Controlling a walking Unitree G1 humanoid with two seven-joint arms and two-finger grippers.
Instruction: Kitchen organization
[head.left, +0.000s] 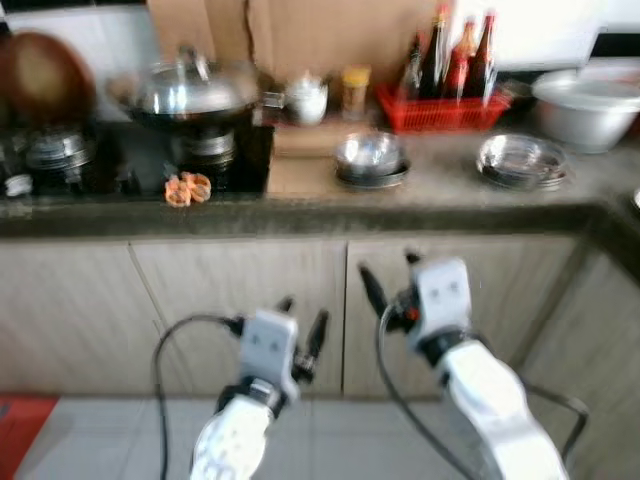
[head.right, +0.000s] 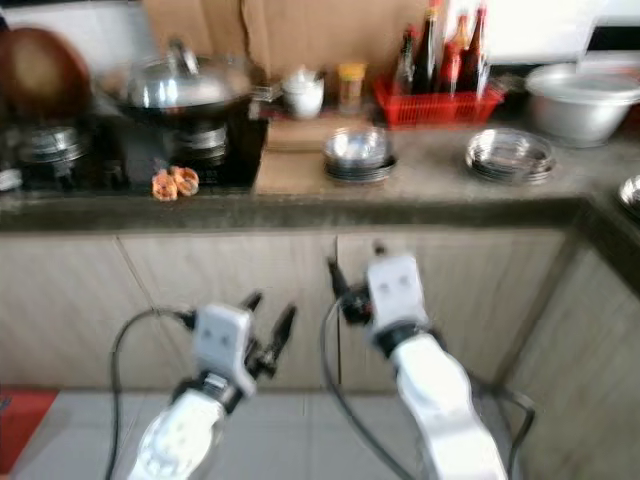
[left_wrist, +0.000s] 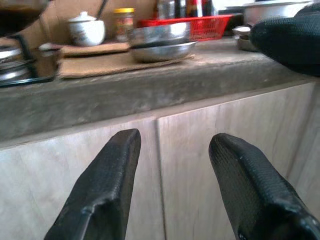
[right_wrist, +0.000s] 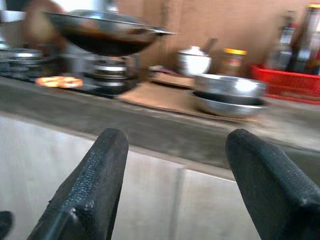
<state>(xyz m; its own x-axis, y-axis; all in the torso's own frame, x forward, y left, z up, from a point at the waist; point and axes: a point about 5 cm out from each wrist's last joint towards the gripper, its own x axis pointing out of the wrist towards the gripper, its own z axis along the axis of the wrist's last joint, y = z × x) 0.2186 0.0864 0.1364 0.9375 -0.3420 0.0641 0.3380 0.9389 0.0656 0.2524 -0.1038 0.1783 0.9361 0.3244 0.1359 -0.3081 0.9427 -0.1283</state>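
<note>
My left gripper hangs low in front of the pale wooden cabinet doors, its two black fingers spread apart and holding nothing. My right gripper is raised a little higher, just to the right of it, also before the cabinet doors, with its fingers parted and empty.

Beyond both, the grey stone countertop runs from left to right above the doors. On it, straight ahead and slightly far, sits a stack of shiny steel bowls, resting on a brown mat. To the right lies a second stack of flat steel plates, well apart from the first. At the far right stands a large silver metal basin.

Along the back, a red plastic basket holds several dark sauce bottles. Left of it are a yellow-lidded jar and a small white lidded pot. On the left, a black gas stove carries a lidded steel wok, with a small orange object at the stove's near edge.
</note>
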